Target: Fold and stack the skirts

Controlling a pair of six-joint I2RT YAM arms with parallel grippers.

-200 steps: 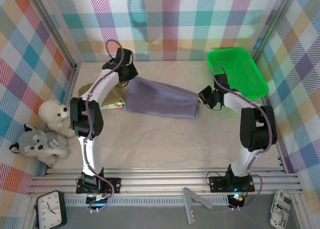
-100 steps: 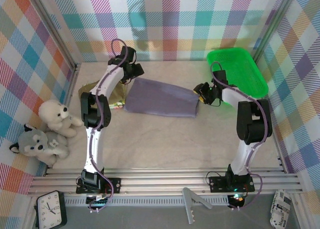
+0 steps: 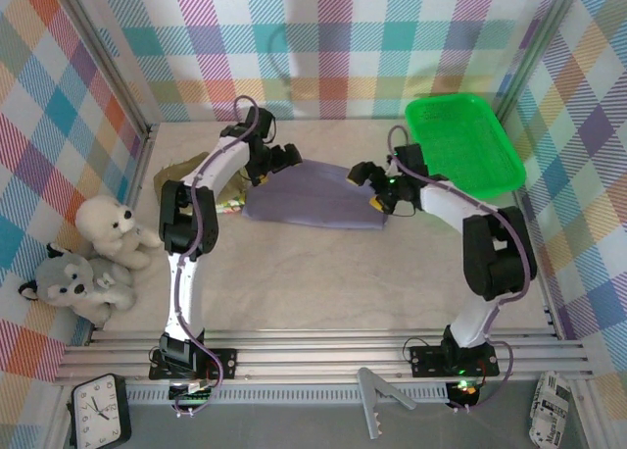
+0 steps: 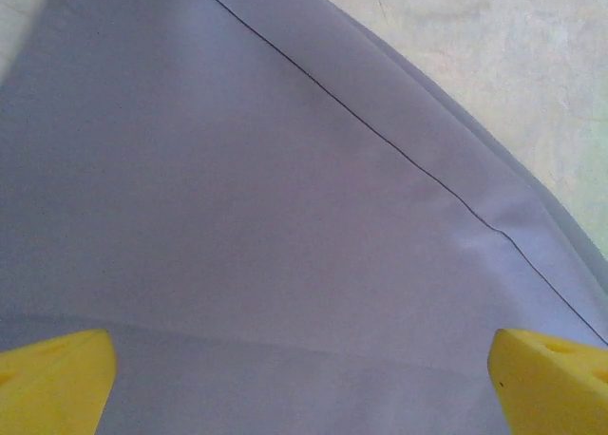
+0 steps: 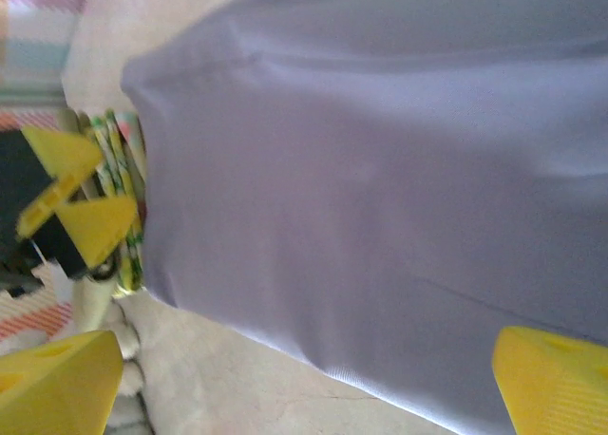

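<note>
Your left fingers [image 4: 52, 383] and right fingers [image 5: 551, 378] stood wide apart and empty, the lavender-grey skirt [image 3: 313, 199] lying flat on the surface [image 3: 323, 282] just below and between them. It looked mid-fold; next you'd need to pinch one edge and carry it across.

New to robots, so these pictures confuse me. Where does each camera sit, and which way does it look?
Top external: above and behind the arms, looking down on the table; both arms show, left gripper and right gripper above the lavender-grey skirt.
Left wrist: on the left wrist, facing down at that skirt; the left fingertips show.
Right wrist: on the right wrist, facing across the skirt toward the left gripper; the right fingertips show.
Shared: all see the skirt.
</note>
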